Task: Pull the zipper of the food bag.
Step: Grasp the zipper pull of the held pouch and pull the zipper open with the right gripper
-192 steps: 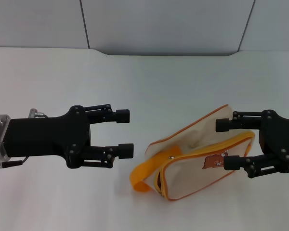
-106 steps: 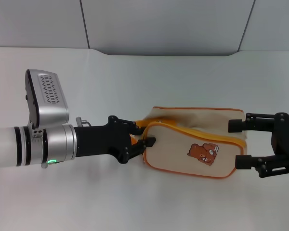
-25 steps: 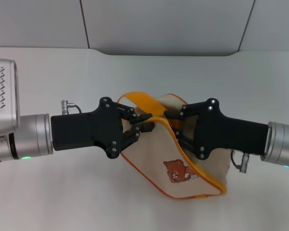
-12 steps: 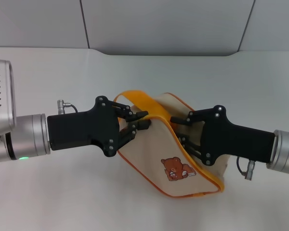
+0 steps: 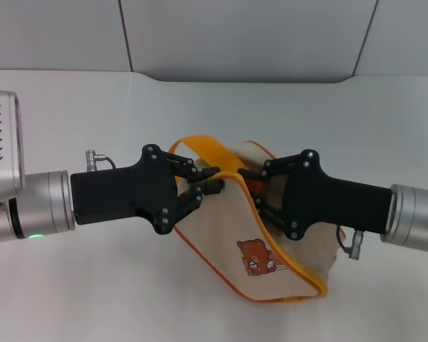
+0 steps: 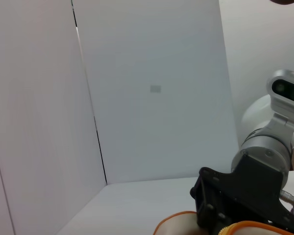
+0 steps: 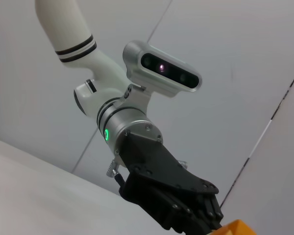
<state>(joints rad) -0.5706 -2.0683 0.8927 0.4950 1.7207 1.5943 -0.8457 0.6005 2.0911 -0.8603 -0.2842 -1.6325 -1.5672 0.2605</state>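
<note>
The food bag (image 5: 217, 224) is a beige pouch with a brown bear print (image 5: 255, 258), held up between my two grippers above the table. Its orange loop handle (image 5: 200, 144) arches over the top. My left gripper (image 5: 212, 180) is shut on the bag's near end at the orange rim. My right gripper (image 5: 252, 189) faces it, with its fingers still part open at the zipper (image 5: 292, 254) line at the top of the bag. The metal pull tab is hidden. The left wrist view shows the right gripper's body (image 6: 245, 196), and the right wrist view shows the left gripper (image 7: 176, 200).
The white table (image 5: 128, 107) runs to a grey panelled wall (image 5: 235, 35) at the back. Both arms reach in from the sides and meet at the middle.
Over the last second my right gripper drew away to the right and then came back toward the left gripper. The bag swung slightly, and the bear print shifted a little lower and left.
</note>
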